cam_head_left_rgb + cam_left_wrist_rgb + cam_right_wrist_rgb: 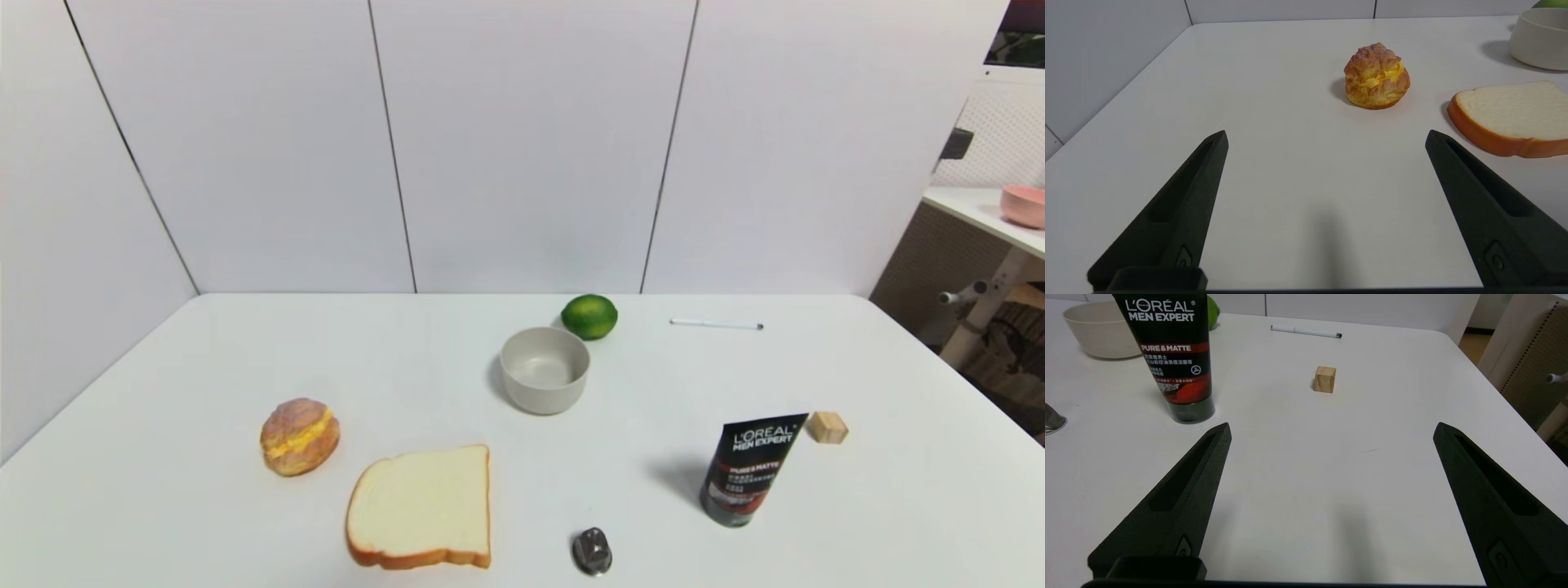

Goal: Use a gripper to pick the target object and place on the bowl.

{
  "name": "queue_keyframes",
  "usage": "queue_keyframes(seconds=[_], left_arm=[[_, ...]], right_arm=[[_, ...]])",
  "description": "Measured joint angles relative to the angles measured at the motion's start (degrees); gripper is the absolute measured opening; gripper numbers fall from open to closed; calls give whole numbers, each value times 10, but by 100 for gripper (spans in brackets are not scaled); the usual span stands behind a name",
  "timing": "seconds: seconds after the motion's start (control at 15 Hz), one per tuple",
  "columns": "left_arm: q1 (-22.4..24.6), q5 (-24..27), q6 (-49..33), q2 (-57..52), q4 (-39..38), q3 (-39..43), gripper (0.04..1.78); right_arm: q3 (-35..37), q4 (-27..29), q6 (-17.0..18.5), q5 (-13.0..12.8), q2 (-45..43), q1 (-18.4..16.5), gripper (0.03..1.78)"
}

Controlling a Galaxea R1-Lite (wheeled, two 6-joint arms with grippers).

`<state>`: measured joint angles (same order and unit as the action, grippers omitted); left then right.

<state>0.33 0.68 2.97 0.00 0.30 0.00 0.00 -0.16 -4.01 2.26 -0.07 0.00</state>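
bun [300, 436] on counter [163, 506], robot's left, apart from bowl [544, 369] | left tool [1327, 136] released, bun ahead, nearer arm | right tool [1331, 430] released, idle by tube [1171, 355]

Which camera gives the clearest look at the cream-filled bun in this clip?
The left wrist view: the bun sits ahead of the open left gripper, crust and yellow filling plain. The head view shows it smaller, beside the bread slice. The right wrist view misses it.
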Motion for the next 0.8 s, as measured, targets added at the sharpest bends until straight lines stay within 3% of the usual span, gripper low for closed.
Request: queue_keyframes(seconds=[0.8], left_arm=[[0,-2,-15,0,-1,0,171]], right_arm=[[0,0,0,0,0,0,171]])
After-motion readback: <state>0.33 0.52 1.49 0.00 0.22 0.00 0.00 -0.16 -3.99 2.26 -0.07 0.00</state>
